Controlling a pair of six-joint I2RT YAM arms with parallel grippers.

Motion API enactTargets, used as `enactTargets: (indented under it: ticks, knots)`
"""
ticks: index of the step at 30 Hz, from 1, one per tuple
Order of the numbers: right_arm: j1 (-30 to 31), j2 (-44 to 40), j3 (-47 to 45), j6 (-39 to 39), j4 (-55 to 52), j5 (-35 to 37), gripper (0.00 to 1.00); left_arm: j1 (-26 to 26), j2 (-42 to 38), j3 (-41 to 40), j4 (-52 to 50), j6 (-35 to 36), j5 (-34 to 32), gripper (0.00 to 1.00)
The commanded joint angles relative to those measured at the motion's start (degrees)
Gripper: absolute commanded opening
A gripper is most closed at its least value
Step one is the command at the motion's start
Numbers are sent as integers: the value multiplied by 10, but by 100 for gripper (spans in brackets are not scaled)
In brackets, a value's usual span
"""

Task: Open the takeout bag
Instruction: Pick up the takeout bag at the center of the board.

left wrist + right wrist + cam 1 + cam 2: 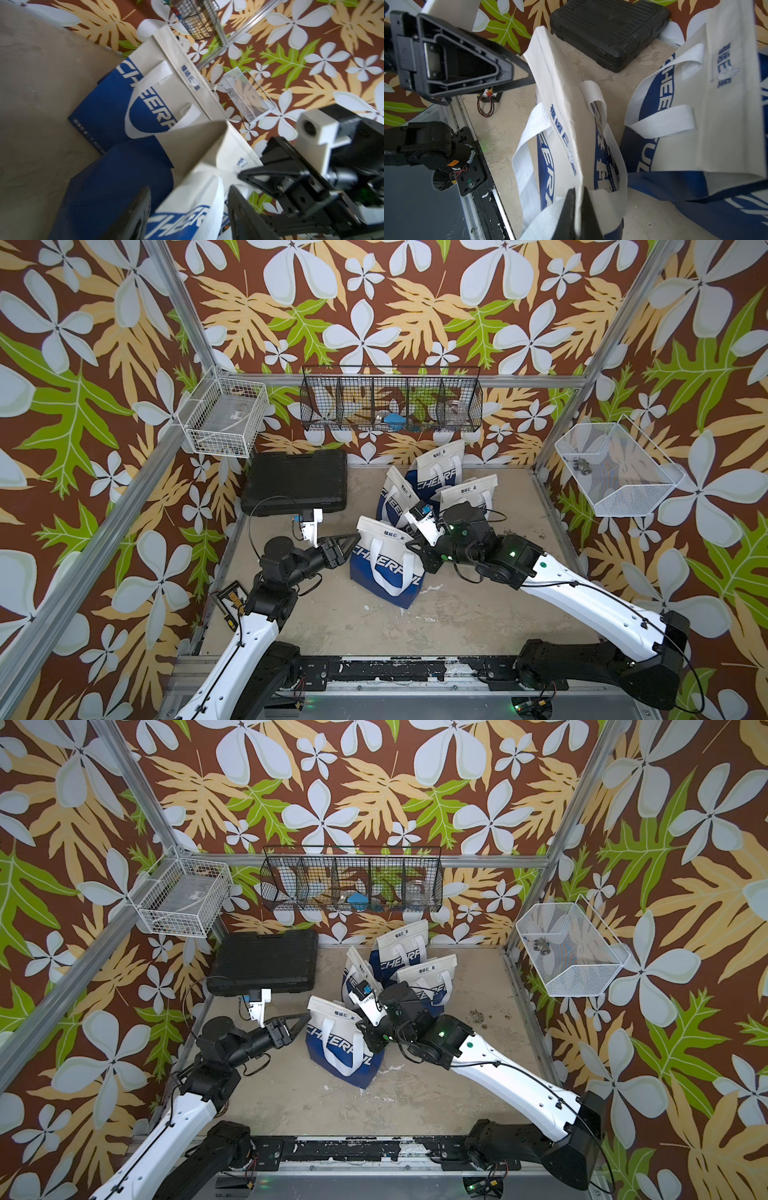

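The takeout bag, white above and blue below with white handles, stands at the table's middle front. My right gripper is shut on the white top rim at the bag's right end. My left gripper is at the bag's left top corner. Its jaws stand apart, with the corner of the rim between them. From the right wrist view, the left gripper meets the bag's far end. The bag's mouth shows as a narrow gap.
Three more bags of the same kind stand close behind. A black case lies at the back left. A black wire basket and two white ones hang on the walls.
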Motion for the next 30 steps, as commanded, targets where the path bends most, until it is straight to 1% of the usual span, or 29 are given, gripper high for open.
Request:
enactTargets:
  ticks: [1,3,6,7,10,12,15,17,20,21,24,25,30]
  knots:
    - [-25,-12,0,-6,26,-83,0,-1,-21,-31,88,-22,81,52]
    - [-31,-11,1,-12,27,-112,0,-1,-43,-53,94,-25,79,48]
    - [-31,-10,1,-19,23,-146,0,-1,-55,-51,91,-25,51,48]
    - [-31,-13,-1,-19,22,-150,0,-1,-52,-45,76,-14,37,50]
    - [-31,-26,-4,-19,17,-154,0,-1,-34,-30,49,9,19,67]
    - [-31,-31,-7,-19,12,-156,0,-1,-31,-31,48,14,19,70]
    - [-31,-39,-17,-17,16,-173,0,0,-38,-30,48,21,12,71]
    - [-31,-45,-25,-15,23,-179,0,0,-42,-20,20,44,1,74]
    - [-31,-44,-27,-13,26,-178,0,-1,-50,-16,12,59,13,77]
    - [-31,-43,-27,-13,26,-176,0,-2,-52,-17,17,57,24,76]
    - [-31,-40,-28,-10,32,-177,0,-14,-53,-19,26,53,52,63]
    - [-32,-40,-30,-8,36,-178,0,-23,-53,-20,26,53,56,60]
    - [-35,-39,-32,2,48,-178,0,-66,-56,-16,15,61,48,42]
